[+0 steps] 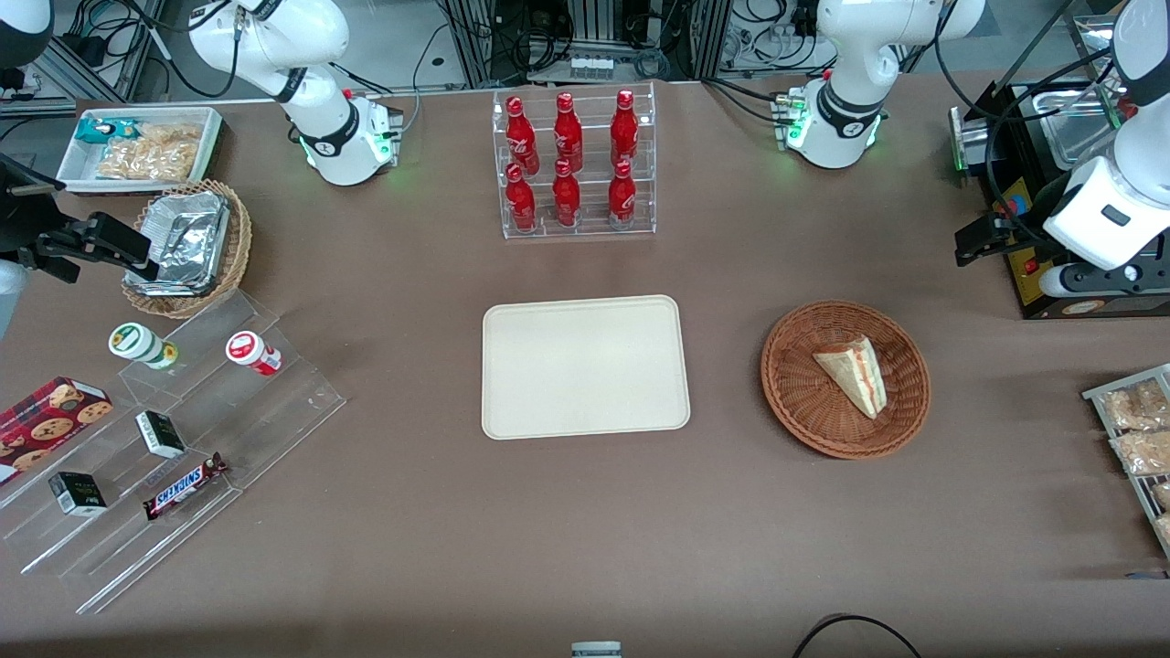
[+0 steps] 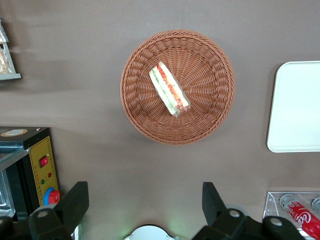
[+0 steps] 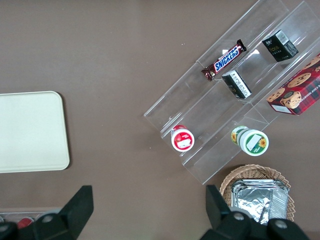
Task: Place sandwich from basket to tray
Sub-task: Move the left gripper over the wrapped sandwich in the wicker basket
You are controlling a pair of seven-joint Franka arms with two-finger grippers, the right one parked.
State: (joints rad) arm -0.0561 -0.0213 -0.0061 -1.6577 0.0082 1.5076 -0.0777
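The sandwich [image 1: 855, 373] [image 2: 169, 90], a pale bread wedge with red, green and white layers on its cut edge, lies in the round reddish-brown wicker basket [image 1: 793, 388] [image 2: 212, 112]. The cream rectangular tray [image 1: 585, 366] [image 2: 297, 107] lies flat beside the basket, toward the parked arm's end, with nothing on it. My gripper [image 1: 983, 242] [image 2: 144, 199] hangs well above the table, farther from the front camera than the basket and toward the working arm's end. It is open, with only bare tabletop between its black fingers [image 2: 75, 201].
A clear rack of red bottles [image 1: 576, 164] stands farther back than the tray. A black machine [image 1: 1037, 228] sits close beside my gripper. A rack of snack bags [image 1: 1133, 429] is at the working arm's end. An acrylic stepped shelf [image 1: 164, 439], a foil-filled basket [image 1: 187, 247] and a white bin [image 1: 137, 146] are at the parked arm's end.
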